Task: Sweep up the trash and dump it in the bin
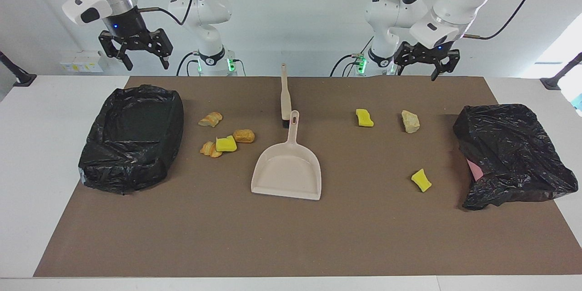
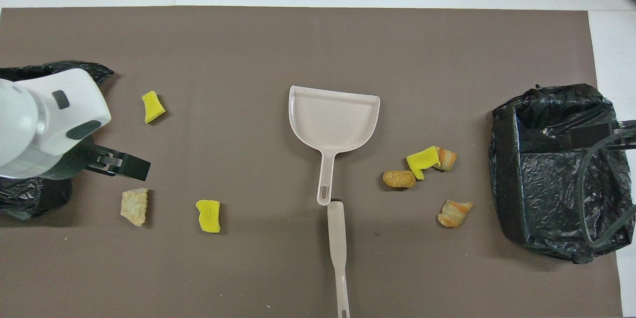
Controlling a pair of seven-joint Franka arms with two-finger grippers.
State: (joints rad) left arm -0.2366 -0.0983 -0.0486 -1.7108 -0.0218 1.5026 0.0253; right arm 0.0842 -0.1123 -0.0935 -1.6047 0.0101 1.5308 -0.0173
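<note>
The trash lies on the brown mat in two groups. Toward the right arm's end are a yellow sponge piece (image 1: 226,143) (image 2: 423,161) and three bread chunks (image 1: 210,119) (image 1: 244,136) (image 1: 210,149). Toward the left arm's end are two yellow sponge pieces (image 1: 364,117) (image 1: 421,180) and a pale stone-like lump (image 1: 410,121) (image 2: 134,205). A beige dustpan (image 1: 286,173) (image 2: 334,119) and a beige brush (image 1: 285,97) (image 2: 338,248) lie mid-table. My right gripper (image 1: 144,57) is open, raised over the black-bagged bin (image 1: 175,113) (image 2: 502,159). My left gripper (image 1: 427,67) is open, raised and empty.
A second crumpled black bag (image 1: 509,154) with something pink under it lies at the left arm's end. The brush lies nearer to the robots than the dustpan, its bristle end by the dustpan's handle. White table borders the mat (image 1: 291,236).
</note>
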